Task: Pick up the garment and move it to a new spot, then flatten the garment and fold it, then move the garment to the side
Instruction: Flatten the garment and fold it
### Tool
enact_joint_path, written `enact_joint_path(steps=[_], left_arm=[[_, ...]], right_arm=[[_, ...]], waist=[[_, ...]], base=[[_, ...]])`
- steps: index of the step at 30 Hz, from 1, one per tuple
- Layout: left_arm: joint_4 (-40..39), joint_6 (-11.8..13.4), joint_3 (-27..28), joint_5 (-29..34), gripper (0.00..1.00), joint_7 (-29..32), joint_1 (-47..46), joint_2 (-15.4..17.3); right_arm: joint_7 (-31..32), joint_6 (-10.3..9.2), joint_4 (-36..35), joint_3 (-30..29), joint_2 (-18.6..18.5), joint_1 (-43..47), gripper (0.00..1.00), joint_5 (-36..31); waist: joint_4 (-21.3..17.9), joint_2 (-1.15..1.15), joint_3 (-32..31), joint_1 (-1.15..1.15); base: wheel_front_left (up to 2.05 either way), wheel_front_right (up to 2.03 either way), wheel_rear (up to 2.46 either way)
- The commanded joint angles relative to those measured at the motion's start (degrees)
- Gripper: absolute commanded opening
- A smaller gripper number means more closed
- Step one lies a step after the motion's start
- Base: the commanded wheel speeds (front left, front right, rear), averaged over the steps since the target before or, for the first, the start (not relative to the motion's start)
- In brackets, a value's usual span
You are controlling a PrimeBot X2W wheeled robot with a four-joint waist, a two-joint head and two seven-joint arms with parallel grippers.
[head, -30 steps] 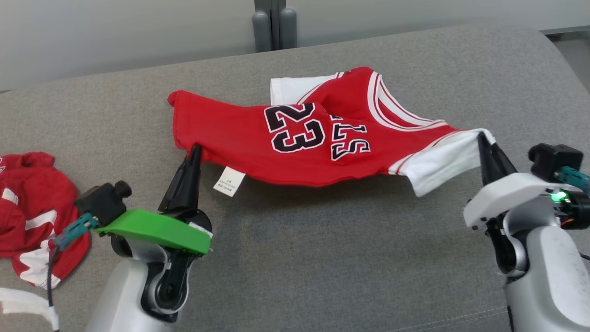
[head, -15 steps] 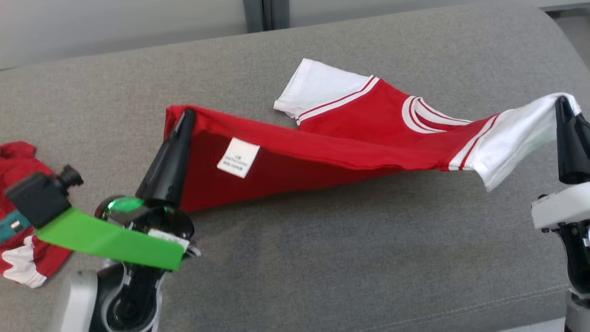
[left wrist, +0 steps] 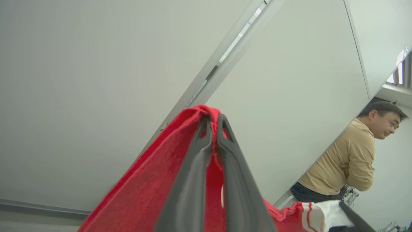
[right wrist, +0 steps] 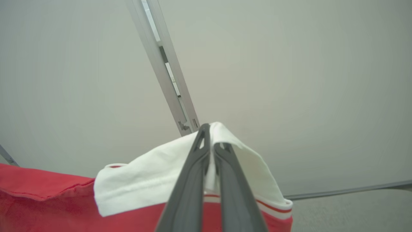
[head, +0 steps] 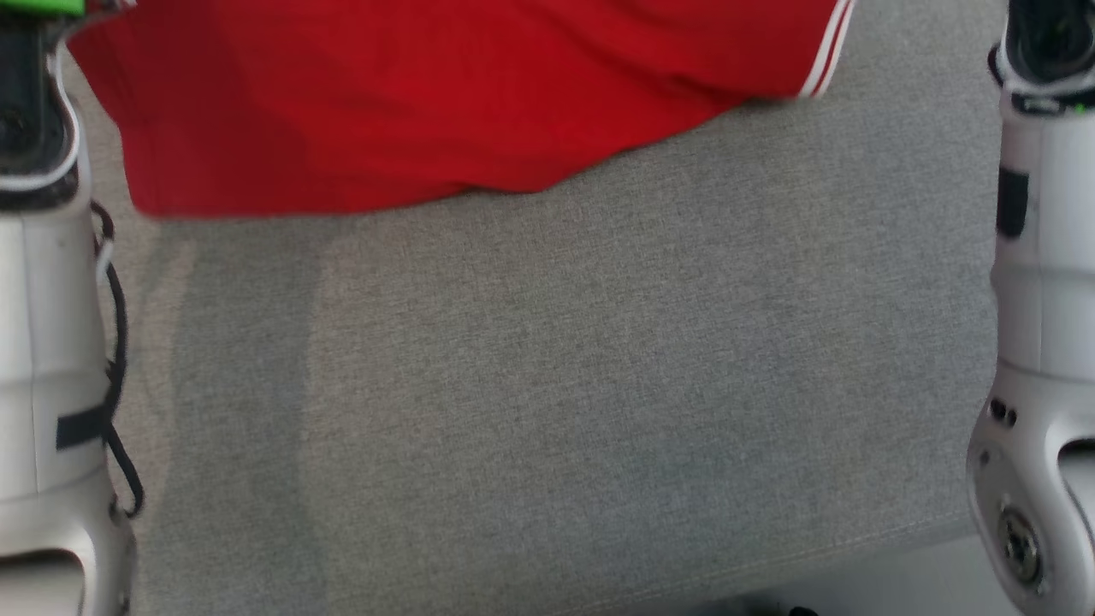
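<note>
Clearly the garment point(head: 385, 103), a red jersey, is held up between the two arms above the grey upholstered surface point(head: 547, 385). In the head view its blurred red body spans the top of the frame and sags to a curved lower edge. Whether that edge touches the surface I cannot tell. Thin white stripes point(head: 825, 51) mark its end on the robot's right.

The left tool point(left wrist: 214, 117) is pinched shut on a red corner of the cloth. The fabric folds over both fingertips and falls away below them on either side. The right tool point(right wrist: 209, 129) is likewise closed tight, with its tips clamped on the white sleeve point(right wrist: 145, 180). The sleeve drapes over the fingers, and the red body runs off to the left of that view beneath a red-and-white trim.

Further out, the pale left forearm point(head: 43, 342) stands at the left edge of the head view, with a dark cable point(head: 115, 342) looping along it. The right forearm point(head: 1039, 257) stands at the right edge. Both wrist views look up at a pale wall point(right wrist: 289, 80) crossed by a metal strip point(right wrist: 167, 74). In the left wrist view a person point(left wrist: 351, 161) in a tan top stands at the far right.
</note>
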Motion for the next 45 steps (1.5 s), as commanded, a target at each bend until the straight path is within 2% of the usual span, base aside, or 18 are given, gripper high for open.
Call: enact_joint_path(steps=[1,5,7,9,14,20,25,28,31,36,39,45], left_arm=[[1.9,-1.1,-1.2,3.4,0.0,-1.7,-4.0,1.2],[5.5,-2.8,-2.9,6.2,0.0,-7.3,-13.9,0.8],[6.7,-3.1,-4.2,9.6,0.0,-10.6,-17.5,2.1],[7.3,-3.3,-4.6,10.5,0.0,-13.6,-20.4,1.6],[6.9,-3.5,-6.6,9.9,0.0,-16.5,-20.9,1.5],[9.3,-3.5,-9.2,7.3,0.0,-17.3,-12.3,2.5],[10.5,-3.5,-13.1,4.5,0.0,-17.3,0.5,2.5],[11.4,-3.5,-14.7,2.3,0.0,-17.3,8.7,3.1],[11.8,-3.5,-16.2,-1.5,0.0,-17.0,16.8,2.7],[10.5,-3.4,-17.5,-5.7,0.0,-16.3,28.4,3.4],[9.2,-2.2,-18.3,-6.5,0.0,-15.7,33.7,3.8],[4.8,1.3,-20.1,-6.8,0.0,-12.8,42.4,5.6]], right_arm=[[-3.5,0.03,2.7,1.0,-0.5,-4.1,0.0,-1.6],[-15.1,0.02,9.4,1.5,-1.7,-16.2,0.0,-4.4],[-20.5,0.03,11.3,2.3,-2.6,-20.5,0.0,-6.3],[-25.0,0.02,12.4,2.8,-3.5,-23.9,0.0,-7.7],[-28.4,0.02,14.3,3.8,-5.6,-26.1,0.0,-9.8],[-28.9,0.02,17.0,9.9,-8.3,-17.6,0.0,-7.5],[-26.3,0.01,16.0,18.3,-12.0,-3.7,0.0,-0.6],[-22.8,0.01,13.5,19.8,-13.4,6.1,0.0,5.2],[-19.7,0.01,9.1,18.0,-14.8,16.3,0.0,9.7],[-12.8,0.0,1.7,12.9,-14.0,32.6,0.0,10.4],[-8.2,0.01,-2.4,9.1,-11.9,40.1,0.0,8.2],[3.2,0.01,-10.6,0.4,-5.5,52.0,0.0,1.4]], waist=[[-2.0,0.0,4.6,-0.02],[-1.7,0.0,4.8,-0.02],[-1.4,0.0,4.9,-0.02],[-1.3,0.0,5.0,-0.02],[-0.7,0.0,6.2,-0.02],[0.1,0.0,8.1,-0.02],[1.5,0.0,5.6,-0.02],[2.3,0.0,2.1,-0.02],[3.1,0.0,-2.0,-0.02],[4.0,0.0,-7.8,-0.02],[4.4,0.0,-10.2,-0.02],[4.9,0.0,-14.3,-0.02]], base=[[0.0,0.0,0.0],[0.0,0.0,0.0],[0.0,0.0,0.0],[0.0,0.0,0.0],[0.0,0.0,0.0],[0.0,0.0,0.0],[0.0,0.0,0.0],[0.0,0.0,0.0],[0.0,0.0,0.0],[0.0,0.0,0.0],[0.0,0.0,0.0],[0.0,0.0,0.0]])
